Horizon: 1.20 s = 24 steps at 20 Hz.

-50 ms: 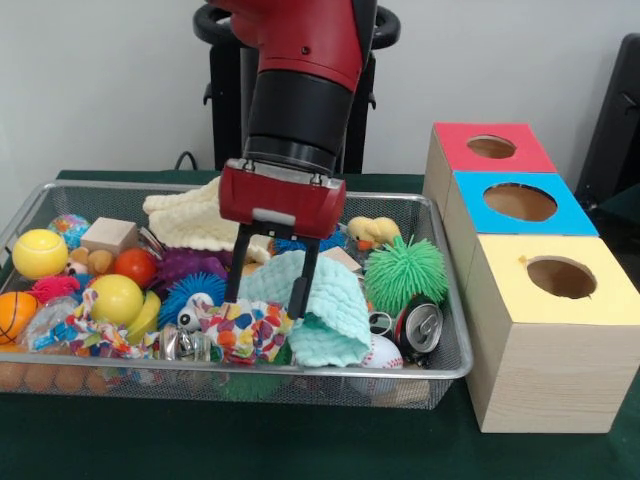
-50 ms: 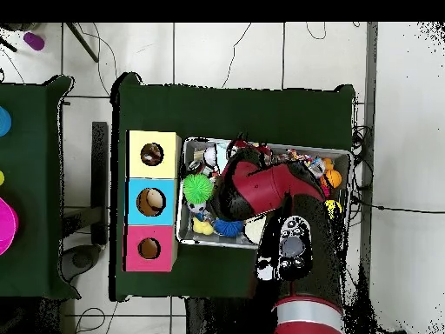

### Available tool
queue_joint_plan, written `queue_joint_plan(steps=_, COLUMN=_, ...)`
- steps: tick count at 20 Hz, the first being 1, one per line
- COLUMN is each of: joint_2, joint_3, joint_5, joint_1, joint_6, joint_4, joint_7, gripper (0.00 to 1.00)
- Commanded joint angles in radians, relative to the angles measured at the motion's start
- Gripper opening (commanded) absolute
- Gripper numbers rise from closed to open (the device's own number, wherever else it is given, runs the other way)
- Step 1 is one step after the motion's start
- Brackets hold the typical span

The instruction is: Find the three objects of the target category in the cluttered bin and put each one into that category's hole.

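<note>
At the near rim of the wire bin (image 1: 440, 372), the clutter runs from an orange ball and two yellow balls on the front view's left, through a patterned cloth (image 1: 243, 330), to a baseball and a crushed can (image 1: 418, 327) on its right. Just behind the patterned cloth lies the mint cloth (image 1: 318, 312), draped in a loose heap over the toys near the bin's middle.

The hand (image 1: 268, 283) stands directly over the mint cloth's upper left edge, its two dark fingers (image 1: 302, 282) pointing down at a slant. One finger seems to press into the fabric's fold while the other hangs beside the patterned cloth; the jaws are fully open, and I cannot say for certain that they have pinched the fabric. My judgement is that the patterned cloth is the piece being gone after, and that it lies between the fingers, the mint cloth's bulk spreading away toward the boxes.

Farther back sit a green spiky ball (image 1: 405, 271), a rubber duck (image 1: 372, 232) and a cream cloth (image 1: 195, 222) against the far wall.

The three boxes stand outside the bin on the tabletop (image 1: 240, 440), on the front view's right: yellow box (image 1: 560, 330) nearest, blue box (image 1: 520, 204) behind it, red box (image 1: 492, 148) farthest. Any carry must therefore go sideways across the bin wall toward that row.
</note>
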Motion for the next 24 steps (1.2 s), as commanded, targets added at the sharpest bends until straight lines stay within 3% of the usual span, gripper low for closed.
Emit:
queue_joint_plan(steps=1, joint_2=0.089, joint_3=-0.016, joint_5=-0.058, joint_1=-0.001, joint_6=-0.077, joint_4=-0.043, joint_7=0.002, gripper=1.00)
queue_joint_plan(steps=8, joint_2=0.118, joint_3=-0.020, joint_5=-0.037, joint_1=-0.006, joint_6=-0.117, joint_4=-0.031, joint_7=0.019, gripper=1.00)
queue_joint_plan(steps=24, joint_2=0.112, joint_3=0.077, joint_5=-0.024, joint_1=-0.075, joint_6=-0.077, joint_4=0.026, joint_7=0.001, gripper=1.00)
